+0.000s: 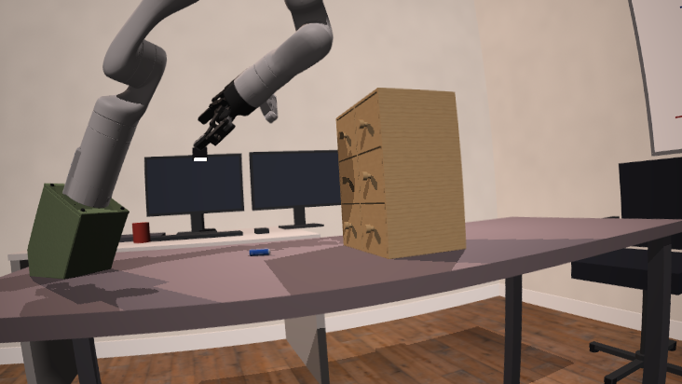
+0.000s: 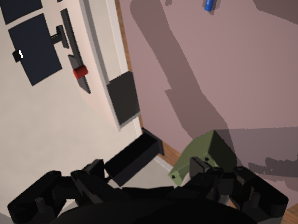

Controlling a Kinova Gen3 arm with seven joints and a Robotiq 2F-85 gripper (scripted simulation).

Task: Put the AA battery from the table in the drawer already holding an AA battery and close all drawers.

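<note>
The wooden chest (image 1: 400, 172) stands upright on the table with several drawers in two columns, all pushed in, each with a small knob. My gripper (image 1: 200, 148) hangs high in the air well above the table, up and left of the battery and left of the chest. It is open and empty. In the wrist view both dark open fingers (image 2: 153, 189) show at the bottom.
The arm's green base (image 1: 74, 232) stands at the table's left end. Behind the table is a desk with two dark monitors (image 1: 240, 184), a keyboard and a red cup (image 1: 141, 232). A black office chair (image 1: 639, 267) is at the right.
</note>
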